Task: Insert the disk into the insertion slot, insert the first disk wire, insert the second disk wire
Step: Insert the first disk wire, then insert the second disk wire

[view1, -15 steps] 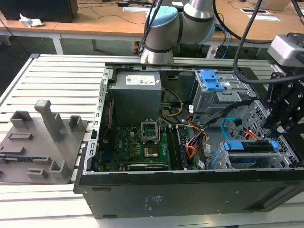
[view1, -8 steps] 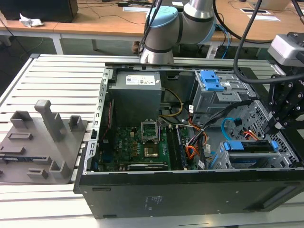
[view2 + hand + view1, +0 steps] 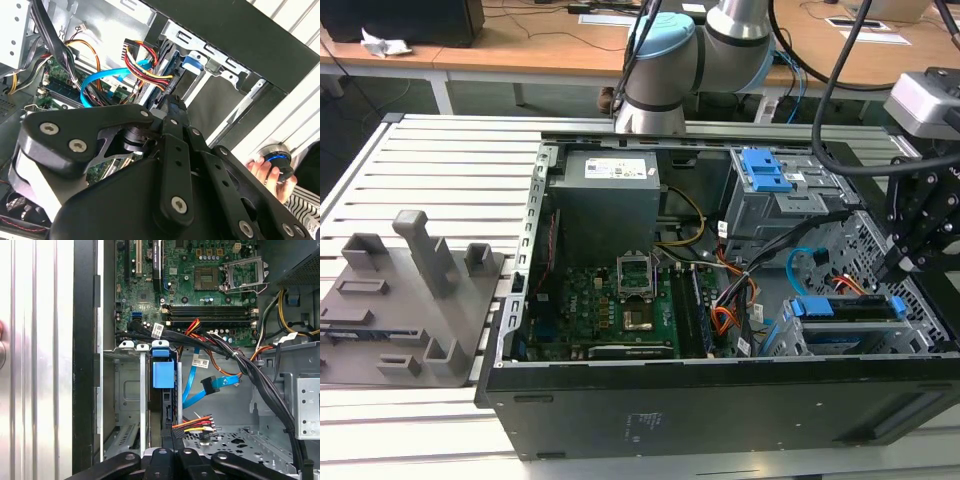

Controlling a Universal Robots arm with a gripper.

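Observation:
The disk (image 3: 847, 310), in its blue carrier, sits inside the insertion slot (image 3: 782, 338) of the silver drive cage at the exterior view's right. In the first wrist view the disk (image 3: 163, 374) stands edge-on between the cage rails (image 3: 143, 390). My gripper (image 3: 902, 268) hangs just right of the cage. It is shut on nothing, clear of the black plug with red, yellow and orange wires (image 3: 194, 422) at the disk's end. The gripper (image 3: 171, 439) and that wire bundle (image 3: 150, 70) also show in both wrist views. A blue flat wire (image 3: 212, 385) hangs loose beside them.
The open case holds a green motherboard (image 3: 620, 300), a grey power supply (image 3: 610, 195) and a grey bay with a blue latch (image 3: 765, 170). Black cable bundles (image 3: 240, 360) cross near the cage. A person's hand (image 3: 262, 170) rests on a blue-ringed button outside the case.

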